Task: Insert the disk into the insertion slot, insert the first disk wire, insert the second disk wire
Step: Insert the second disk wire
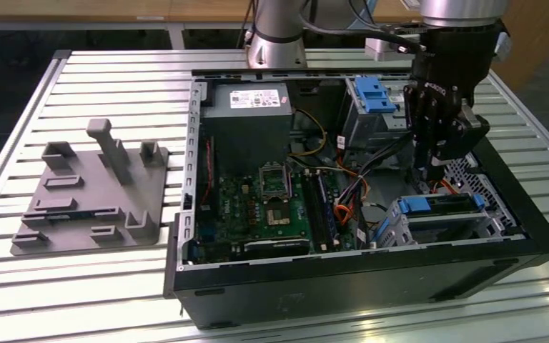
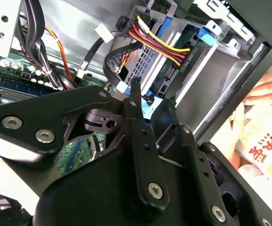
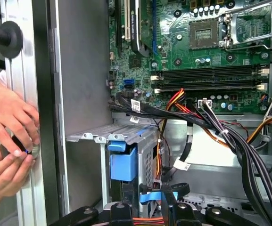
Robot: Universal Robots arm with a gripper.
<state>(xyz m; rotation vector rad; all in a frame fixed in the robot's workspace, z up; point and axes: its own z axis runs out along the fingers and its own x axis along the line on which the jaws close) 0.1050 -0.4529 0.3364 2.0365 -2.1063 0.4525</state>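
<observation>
Slat table (image 1: 112, 78), white PSU label (image 1: 258, 98), claw (image 1: 427, 175) by disk (image 1: 442, 206)

nothing reads clearly: print on the white label (image 1: 258, 98) atop the power supply (image 1: 246, 143) is too small, cable tags (image 3: 136, 104) look illegible, red characters (image 2: 260, 147) stay undeciphered.

One robot arm (image 1: 279, 32), one open computer case (image 1: 351, 279) and one grey fixture plate (image 1: 83, 207) share the slatted worktop (image 1: 83, 300). Inside the case: one motherboard (image 1: 255, 207), one power supply (image 1: 251, 125), two drive cages, the insertion slot (image 1: 489, 229) and a grey bay (image 1: 360, 128), and one disk (image 1: 442, 205). At the case's edge, one hand (image 3: 11, 115) and another hand (image 3: 4, 174), two in all.
</observation>
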